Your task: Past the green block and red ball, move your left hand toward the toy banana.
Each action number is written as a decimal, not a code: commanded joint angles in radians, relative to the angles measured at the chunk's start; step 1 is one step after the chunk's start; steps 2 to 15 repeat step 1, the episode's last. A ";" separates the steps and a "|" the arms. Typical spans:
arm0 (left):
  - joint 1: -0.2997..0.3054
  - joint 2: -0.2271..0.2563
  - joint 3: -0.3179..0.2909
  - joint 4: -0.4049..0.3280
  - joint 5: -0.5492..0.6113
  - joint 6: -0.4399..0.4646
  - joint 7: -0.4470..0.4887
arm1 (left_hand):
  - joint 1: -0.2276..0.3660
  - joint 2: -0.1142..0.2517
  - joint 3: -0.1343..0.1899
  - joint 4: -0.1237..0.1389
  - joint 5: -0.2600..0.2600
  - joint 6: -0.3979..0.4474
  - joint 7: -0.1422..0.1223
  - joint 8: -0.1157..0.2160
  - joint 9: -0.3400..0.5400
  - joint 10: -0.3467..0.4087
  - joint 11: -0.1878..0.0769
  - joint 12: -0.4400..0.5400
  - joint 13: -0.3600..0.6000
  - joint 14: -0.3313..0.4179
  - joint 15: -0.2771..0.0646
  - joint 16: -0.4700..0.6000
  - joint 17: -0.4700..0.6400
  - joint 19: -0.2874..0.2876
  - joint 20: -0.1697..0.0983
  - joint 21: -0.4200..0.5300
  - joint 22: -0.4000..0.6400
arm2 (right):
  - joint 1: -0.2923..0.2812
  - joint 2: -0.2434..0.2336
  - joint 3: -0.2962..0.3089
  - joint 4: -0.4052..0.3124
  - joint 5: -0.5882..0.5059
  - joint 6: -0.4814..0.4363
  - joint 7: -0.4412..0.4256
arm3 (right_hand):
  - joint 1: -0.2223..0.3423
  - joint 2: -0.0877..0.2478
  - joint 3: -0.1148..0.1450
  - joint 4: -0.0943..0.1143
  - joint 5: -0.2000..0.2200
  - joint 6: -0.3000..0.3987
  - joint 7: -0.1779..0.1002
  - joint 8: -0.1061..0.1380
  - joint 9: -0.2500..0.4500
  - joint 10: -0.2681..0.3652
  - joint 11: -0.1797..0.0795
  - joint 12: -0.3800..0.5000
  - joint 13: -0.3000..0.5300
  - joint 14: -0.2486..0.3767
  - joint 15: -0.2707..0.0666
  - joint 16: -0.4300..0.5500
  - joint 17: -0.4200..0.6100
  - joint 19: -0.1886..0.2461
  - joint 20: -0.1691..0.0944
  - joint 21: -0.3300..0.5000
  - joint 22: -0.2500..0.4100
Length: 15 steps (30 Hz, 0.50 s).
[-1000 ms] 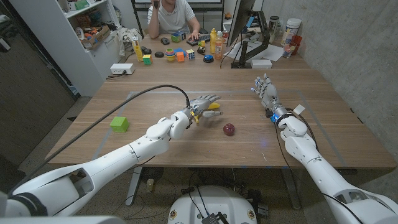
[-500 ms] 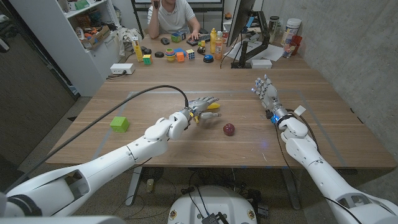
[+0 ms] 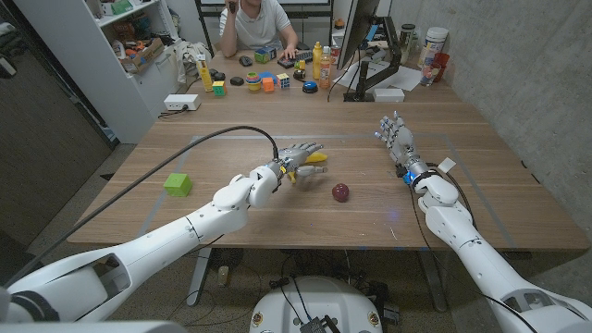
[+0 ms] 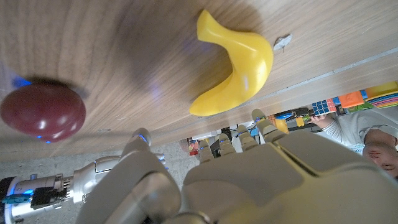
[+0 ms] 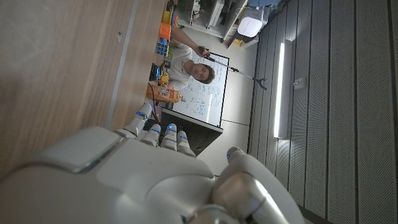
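— At mid-table, the left hand [image 3: 298, 155] hovers with fingers spread, holding nothing, just short of the toy banana [image 3: 316, 159].
— Risk?
— Overreaching could knock it; the red ball [image 3: 341, 192] sits near. The right hand [image 3: 396, 136] is also spread, empty.

I see a wooden table [image 3: 231, 148] carrying a green block [image 3: 178, 184] near its left edge, a dark red ball [image 3: 341, 192] near the middle, and a yellow toy banana [image 3: 317, 164] just beyond the ball. At the far end lie a white box [image 3: 182, 103], bottles [image 3: 323, 63], puzzle cubes [image 3: 268, 81] and a monitor stand [image 3: 374, 88].
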State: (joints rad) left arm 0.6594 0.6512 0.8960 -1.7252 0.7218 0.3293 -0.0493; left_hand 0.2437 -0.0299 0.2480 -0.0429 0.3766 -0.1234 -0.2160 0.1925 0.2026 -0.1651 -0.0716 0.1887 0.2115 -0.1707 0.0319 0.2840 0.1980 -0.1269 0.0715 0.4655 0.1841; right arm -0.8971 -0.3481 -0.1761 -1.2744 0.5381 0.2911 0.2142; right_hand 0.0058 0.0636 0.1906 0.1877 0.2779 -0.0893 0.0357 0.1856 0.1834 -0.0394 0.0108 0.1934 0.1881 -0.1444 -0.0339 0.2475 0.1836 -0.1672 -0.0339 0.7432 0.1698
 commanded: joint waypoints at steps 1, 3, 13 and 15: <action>-0.012 -0.008 -0.001 0.022 -0.011 -0.008 -0.005 | -0.003 0.003 -0.003 0.000 -0.005 -0.008 -0.004 0.003 0.002 -0.026 0.002 0.002 0.004 -0.082 -0.005 -0.005 0.001 -0.001 -0.006 -0.002 0.002 | 0.019 0.008 -0.002 0.029 0.001 0.005 0.009 | -0.004 0.104 -0.002 -0.001 0.007 -0.009 0.000 0.003 0.003 -0.008 0.001 0.000 0.005 -0.001 -0.017 -0.003 0.004 -0.024 -0.078 -0.005 0.003; -0.012 -0.008 -0.001 0.022 -0.011 -0.008 -0.005 | -0.003 0.003 -0.003 0.000 -0.005 -0.008 -0.004 0.003 0.002 -0.026 0.002 0.002 0.004 -0.082 -0.005 -0.005 0.001 -0.001 -0.006 -0.002 0.002 | 0.019 0.008 -0.002 0.029 0.001 0.005 0.009 | -0.004 0.104 -0.002 -0.001 0.007 -0.009 0.000 0.003 0.003 -0.008 0.001 0.000 0.005 -0.001 -0.017 -0.003 0.004 -0.024 -0.078 -0.005 0.003; -0.012 -0.008 -0.001 0.022 -0.011 -0.008 -0.005 | -0.003 0.003 -0.003 0.000 -0.005 -0.008 -0.004 0.003 0.002 -0.026 0.002 0.002 0.004 -0.082 -0.005 -0.005 0.001 -0.001 -0.006 -0.002 0.002 | 0.019 0.008 -0.002 0.029 0.001 0.005 0.009 | -0.004 0.104 -0.002 -0.001 0.007 -0.009 0.000 0.003 0.003 -0.008 0.001 0.000 0.005 -0.001 -0.017 -0.003 0.004 -0.024 -0.078 -0.005 0.003; -0.012 -0.008 -0.001 0.022 -0.011 -0.008 -0.005 | -0.003 0.003 -0.003 0.000 -0.005 -0.008 -0.004 0.003 0.002 -0.026 0.002 0.002 0.004 -0.082 -0.005 -0.005 0.001 -0.001 -0.006 -0.002 0.002 | 0.019 0.008 -0.002 0.029 0.001 0.005 0.009 | -0.004 0.104 -0.002 -0.001 0.007 -0.009 0.000 0.003 0.003 -0.008 0.001 0.000 0.005 -0.001 -0.017 -0.003 0.004 -0.024 -0.078 -0.005 0.003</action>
